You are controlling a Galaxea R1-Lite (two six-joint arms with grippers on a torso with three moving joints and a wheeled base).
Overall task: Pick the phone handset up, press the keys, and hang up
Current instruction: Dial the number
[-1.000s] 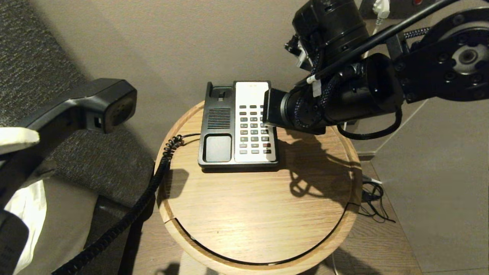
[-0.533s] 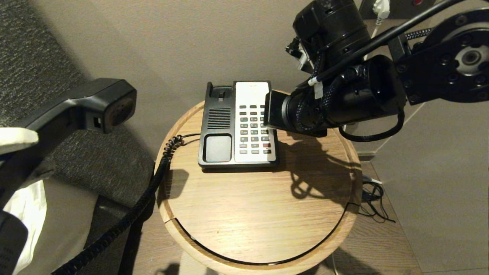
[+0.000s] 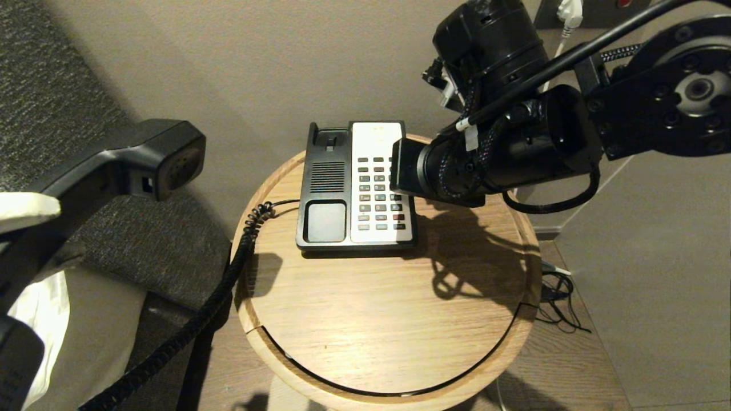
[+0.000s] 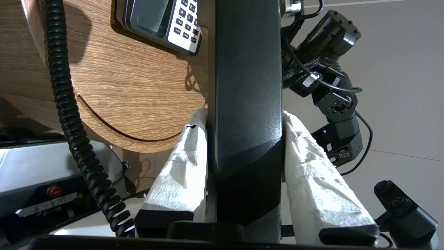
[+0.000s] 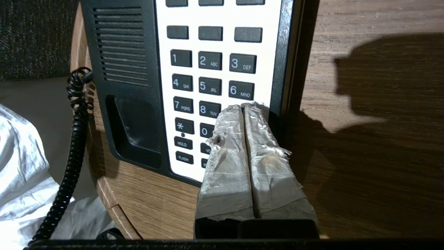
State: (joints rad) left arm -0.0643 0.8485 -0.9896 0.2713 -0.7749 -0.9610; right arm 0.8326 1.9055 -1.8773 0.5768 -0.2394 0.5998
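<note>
The phone handset (image 3: 137, 157) is off its cradle and held up in the air to the left of the round wooden desk (image 3: 388, 319), out past its rim and above a dark upholstered seat (image 3: 171, 245). The left pincer (image 4: 244, 139) has it clamped across the middle, its two white-wrapped fingers (image 4: 184, 166) pressed flat against either side of the black shaft. The coiled cord (image 3: 228, 279) drops from the left edge of the desk and trails down off the front-left.

The phone base (image 3: 354, 185) sits toward the back of the desk, its rear edge close to the rim near the wall, with a broad bare stretch of wood in front of it and to its right. The right pincer (image 5: 244, 107) reaches in from the right side, its wrapped fingers (image 5: 229, 156) pressed together with nothing between them. Their tips sit over the keys (image 5: 208, 86), at the right-hand column just below the 6 and beside the 8; whether they touch the faceplate I cannot tell. The base's right edge lies just beside them.
</note>
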